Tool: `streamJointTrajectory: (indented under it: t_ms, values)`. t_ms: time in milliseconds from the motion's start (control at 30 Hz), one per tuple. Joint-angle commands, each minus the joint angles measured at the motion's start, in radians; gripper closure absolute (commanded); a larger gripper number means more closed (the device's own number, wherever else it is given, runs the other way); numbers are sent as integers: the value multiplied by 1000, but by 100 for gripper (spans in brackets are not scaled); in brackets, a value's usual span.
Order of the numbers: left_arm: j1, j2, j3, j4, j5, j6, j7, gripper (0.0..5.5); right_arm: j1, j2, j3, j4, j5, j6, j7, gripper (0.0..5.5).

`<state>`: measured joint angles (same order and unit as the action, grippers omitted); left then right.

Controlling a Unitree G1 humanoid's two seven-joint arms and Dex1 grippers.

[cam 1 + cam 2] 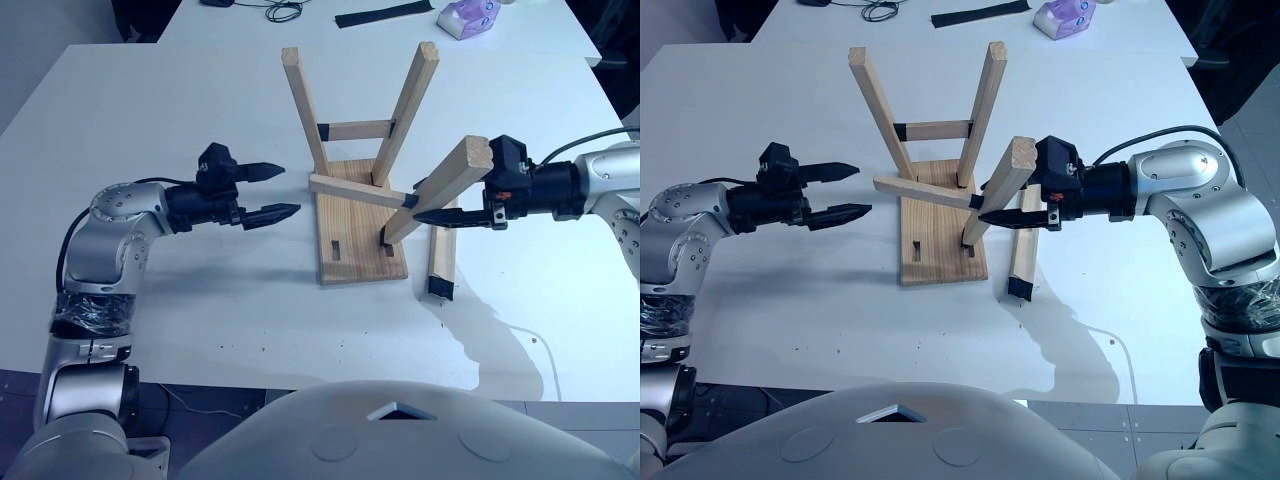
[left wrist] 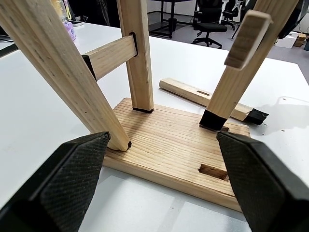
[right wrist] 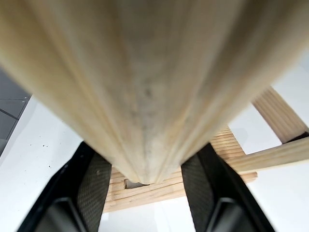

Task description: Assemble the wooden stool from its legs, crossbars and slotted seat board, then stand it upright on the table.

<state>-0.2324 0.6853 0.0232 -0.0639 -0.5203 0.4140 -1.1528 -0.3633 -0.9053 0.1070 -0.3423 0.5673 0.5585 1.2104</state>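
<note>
One tilted leg (image 1: 452, 178) clamped in the right pincer (image 1: 428, 205), left pincer (image 1: 290, 190) gaping idle: the unbraced seat board (image 1: 350, 255) could slide, jamming it

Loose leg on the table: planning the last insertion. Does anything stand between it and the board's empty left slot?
The tilted leg in the right gripper stands on the seat board's right side, between the loose leg and the left slot; its crossbar juts above the board.
</note>
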Motion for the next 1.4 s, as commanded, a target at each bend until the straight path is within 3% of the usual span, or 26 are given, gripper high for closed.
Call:
streamJointTrajectory:
  t_ms: [33, 1100, 1400]
  values:
    - [-31, -4, -11, -1, -2, 9, -8, 142, 25, -23, -1, -24, -17, -8, 20, 345]
    - [-37, -12, -9, -43, -26, 33, -8, 142, 96, -46, 74, -118, 12, 24, 83, 345]
    - [-48, -15, -7, -39, -29, 42, 1, 142, 173, -3, 194, -83, -100, -13, 6, 346]
